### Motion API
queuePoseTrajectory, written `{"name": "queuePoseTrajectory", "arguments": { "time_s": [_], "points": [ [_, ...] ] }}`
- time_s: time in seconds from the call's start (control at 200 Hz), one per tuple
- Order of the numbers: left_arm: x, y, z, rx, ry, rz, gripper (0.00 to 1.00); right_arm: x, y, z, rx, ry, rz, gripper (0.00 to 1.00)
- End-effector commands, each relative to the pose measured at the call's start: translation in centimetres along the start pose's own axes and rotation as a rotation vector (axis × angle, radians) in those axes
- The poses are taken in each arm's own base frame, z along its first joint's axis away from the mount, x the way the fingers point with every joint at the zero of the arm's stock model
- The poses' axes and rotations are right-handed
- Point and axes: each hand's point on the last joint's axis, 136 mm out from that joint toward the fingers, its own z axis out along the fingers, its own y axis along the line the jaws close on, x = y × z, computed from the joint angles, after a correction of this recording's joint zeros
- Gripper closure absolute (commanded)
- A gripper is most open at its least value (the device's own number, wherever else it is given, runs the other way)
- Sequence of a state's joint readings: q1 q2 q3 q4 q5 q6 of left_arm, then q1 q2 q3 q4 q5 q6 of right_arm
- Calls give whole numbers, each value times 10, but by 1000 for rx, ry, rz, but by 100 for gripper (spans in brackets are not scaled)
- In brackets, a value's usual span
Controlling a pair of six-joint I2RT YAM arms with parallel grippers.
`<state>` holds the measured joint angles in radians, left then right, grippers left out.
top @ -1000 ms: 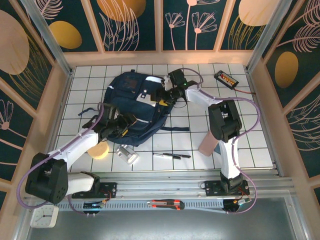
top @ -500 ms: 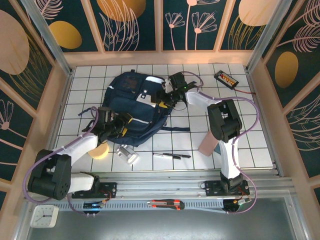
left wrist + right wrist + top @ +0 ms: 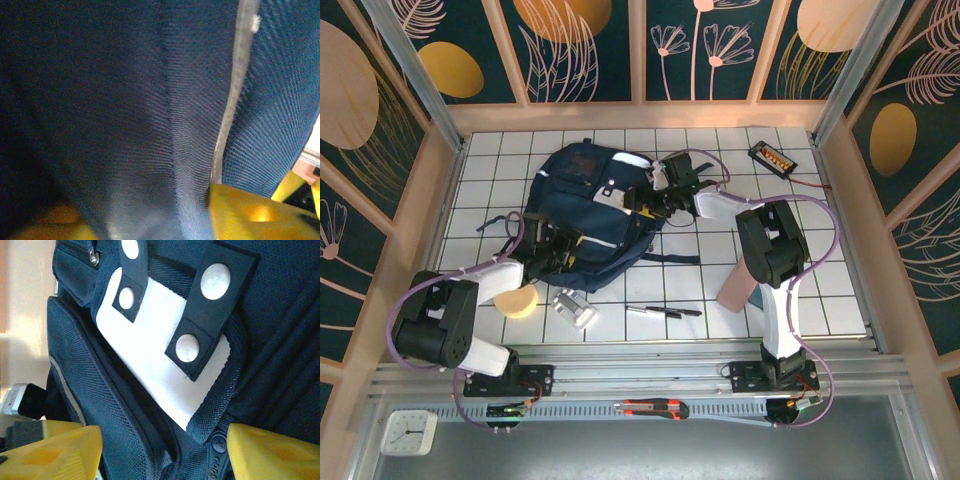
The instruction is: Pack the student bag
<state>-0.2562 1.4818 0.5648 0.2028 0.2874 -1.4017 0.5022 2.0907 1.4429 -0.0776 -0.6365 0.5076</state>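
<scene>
The large dark navy fabric backpack (image 3: 582,205) lies flat on the white tiled table (image 3: 800,280), back left, with an arm at each side, seemingly to spread it for packing. The left gripper (image 3: 555,248) sits half apart astride a navy fold, and the right gripper (image 3: 656,196) stands wide by the white patch (image 3: 155,365). Whether either pinches cloth, I cannot tell.

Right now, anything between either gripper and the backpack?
Nothing visible. The left gripper is at the navy backpack's near edge, fabric between its yellow fingers; the right gripper sits at the white buckle patch.
</scene>
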Motion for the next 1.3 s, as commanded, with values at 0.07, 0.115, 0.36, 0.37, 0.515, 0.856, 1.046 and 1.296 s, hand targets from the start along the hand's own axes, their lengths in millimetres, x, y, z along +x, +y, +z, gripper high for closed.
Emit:
{"name": "queuePoseTrajectory", "arguments": {
  "time_s": [0.07, 0.115, 0.36, 0.37, 0.515, 0.856, 1.046, 1.296],
  "points": [
    [-18, 5, 19, -10, -65, -27, 90, 49, -18, 9, 41, 140, 96, 32],
    [-18, 3, 21, -6, -57, -26, 98, 46, -14, 5, 39, 125, 75, 32],
    [-16, -58, -7, 168, -59, 5, 100, 12, 11, -48, 17, -69, -62, 7],
    [-16, -62, -9, 179, -59, 7, 100, 11, 11, -51, 19, -78, -65, 5],
    [-14, -116, -42, 315, -64, 17, 100, -8, 22, -81, 11, -162, -146, 1],
    [-4, -176, -74, 493, 13, -35, 100, 9, 55, -104, -176, -204, -668, 16],
    [-5, -184, -80, 505, 40, -24, 100, 7, 39, -88, -167, -166, -889, 19],
    [0, -195, -84, 515, 100, 19, 100, -15, 8, -88, 36, -271, -1162, 9]
  ]
}}
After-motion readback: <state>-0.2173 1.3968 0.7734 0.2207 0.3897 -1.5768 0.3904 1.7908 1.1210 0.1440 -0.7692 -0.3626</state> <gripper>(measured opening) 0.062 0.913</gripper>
